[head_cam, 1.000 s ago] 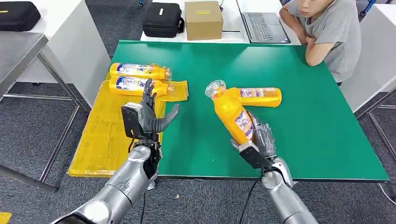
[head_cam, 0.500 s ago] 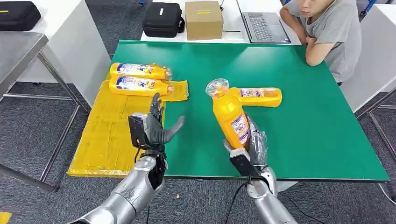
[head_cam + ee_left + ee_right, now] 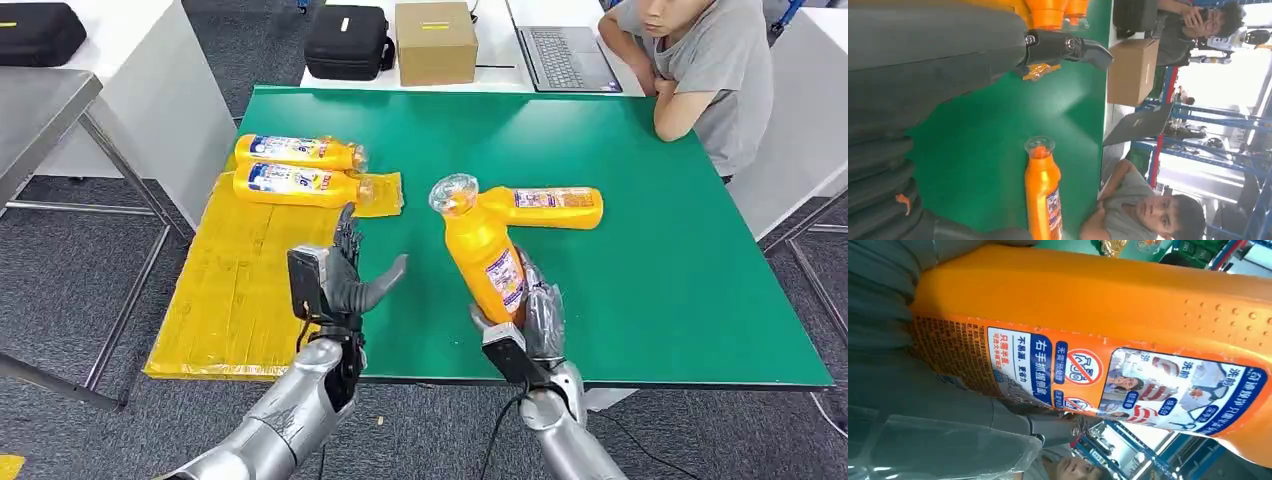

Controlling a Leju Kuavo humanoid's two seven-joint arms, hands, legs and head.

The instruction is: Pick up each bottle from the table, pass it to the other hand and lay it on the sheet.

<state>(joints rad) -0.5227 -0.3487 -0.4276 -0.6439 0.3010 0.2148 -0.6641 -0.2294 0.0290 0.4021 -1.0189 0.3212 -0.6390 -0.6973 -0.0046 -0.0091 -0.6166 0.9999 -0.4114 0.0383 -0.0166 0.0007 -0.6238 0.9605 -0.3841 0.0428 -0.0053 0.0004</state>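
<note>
Now: handover pending, bottle raised in R hand.

Right hand (image 3: 527, 322) grips the held bottle (image 3: 482, 243) low on its body, cap up, tilted slightly, above the desk (image 3: 640, 290) near its front edge. Left hand (image 3: 335, 283) w/ fingers (image 3: 346, 225) spread, holding nothing, near the front-left edge by the yellow sheet (image 3: 225, 290); 2 bottles (image 3: 290, 168) lie at the sheet's far end, 1 spare bottle (image 3: 545, 208) mid-desk. Risk: hands well apart; low grip on a tall bottle could let it tip or slip at transfer if L closes early or off-centre. Vs 1 s ago: both hands have drawn inward, bottle more upright.
</note>
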